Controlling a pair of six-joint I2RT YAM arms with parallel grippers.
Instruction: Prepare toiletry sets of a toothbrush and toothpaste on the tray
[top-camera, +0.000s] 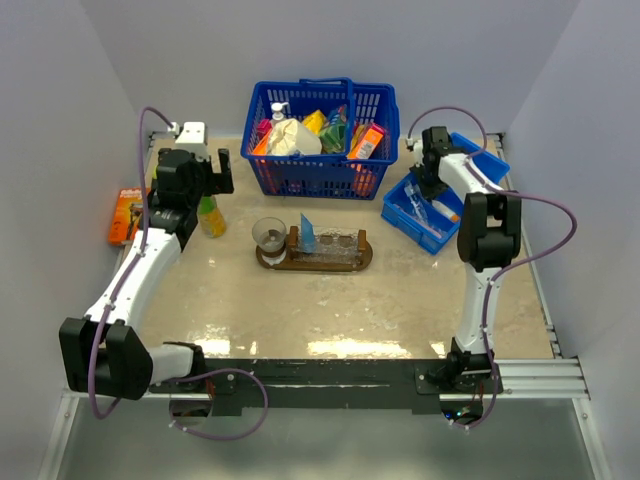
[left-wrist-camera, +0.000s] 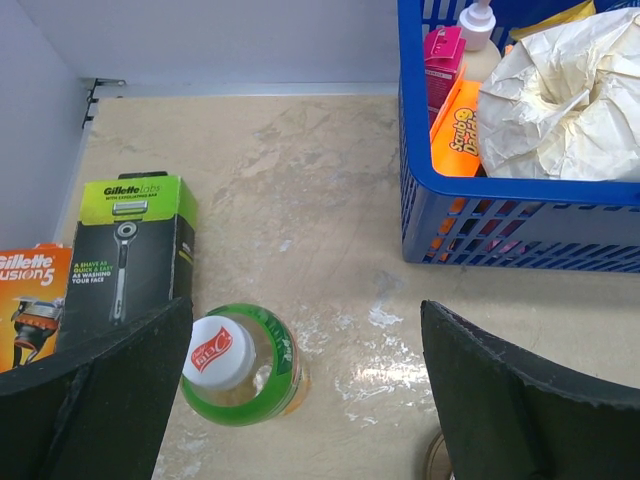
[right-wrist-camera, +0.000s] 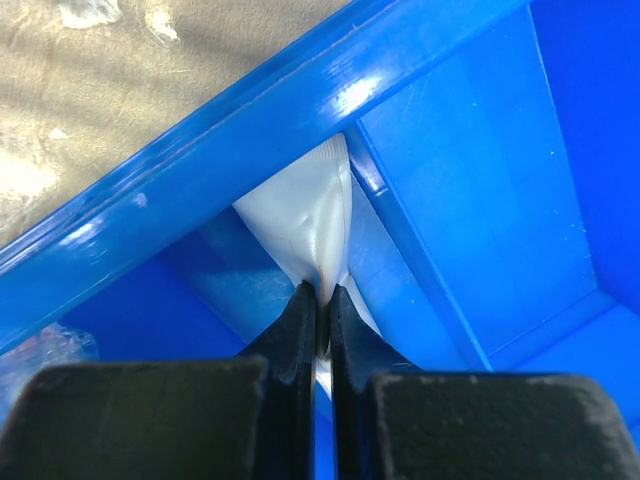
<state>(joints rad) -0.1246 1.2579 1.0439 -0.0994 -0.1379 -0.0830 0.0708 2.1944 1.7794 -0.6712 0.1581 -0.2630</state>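
Observation:
The dark wooden oval tray (top-camera: 365, 262) lies mid-table with clear glass cups (top-camera: 338, 241) on it. A blue wedge-shaped toothpaste tube (top-camera: 308, 235) stands in one cup. My right gripper (top-camera: 428, 184) reaches down into the blue bin (top-camera: 400, 213). In the right wrist view this gripper (right-wrist-camera: 323, 292) is shut on the flat end of a whitish toothpaste tube (right-wrist-camera: 305, 215) lying against the bin's wall (right-wrist-camera: 250, 130). My left gripper (left-wrist-camera: 305, 330) hangs open over the table, beside a green bottle (left-wrist-camera: 240, 362). I cannot make out a toothbrush.
A blue basket (top-camera: 318, 138) full of goods stands at the back. Razor boxes (left-wrist-camera: 128, 255) lie along the left wall. The green bottle (top-camera: 211, 216) stands left of the tray, and a glass bowl (top-camera: 268, 235) sits at the tray's left end.

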